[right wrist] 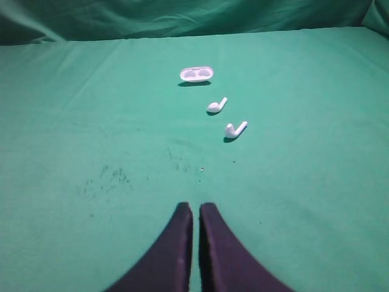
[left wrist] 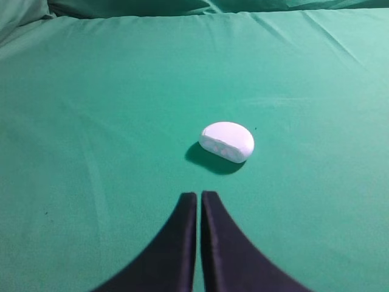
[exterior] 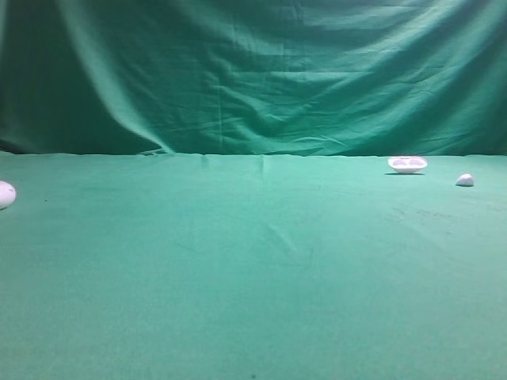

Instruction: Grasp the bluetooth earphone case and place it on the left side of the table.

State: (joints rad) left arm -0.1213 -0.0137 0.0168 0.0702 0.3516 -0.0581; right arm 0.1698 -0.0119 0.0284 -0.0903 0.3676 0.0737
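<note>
The bluetooth earphone case (left wrist: 227,141), a smooth white rounded box, lies on the green table (left wrist: 91,121) just ahead and slightly right of my left gripper (left wrist: 199,196). That gripper is shut and empty, a short gap away from the case. In the exterior high view the case (exterior: 4,194) shows at the far left edge, partly cut off. My right gripper (right wrist: 196,207) is shut on nothing, hovering over bare cloth. Neither arm appears in the exterior high view.
A shallow white dish-like tray (right wrist: 196,74) lies far ahead of the right gripper, with two white earbuds (right wrist: 216,106) (right wrist: 235,129) nearer. In the exterior high view the tray (exterior: 407,164) and a small white lump (exterior: 465,180) sit at the back right. Green backdrop (exterior: 253,71) hangs behind.
</note>
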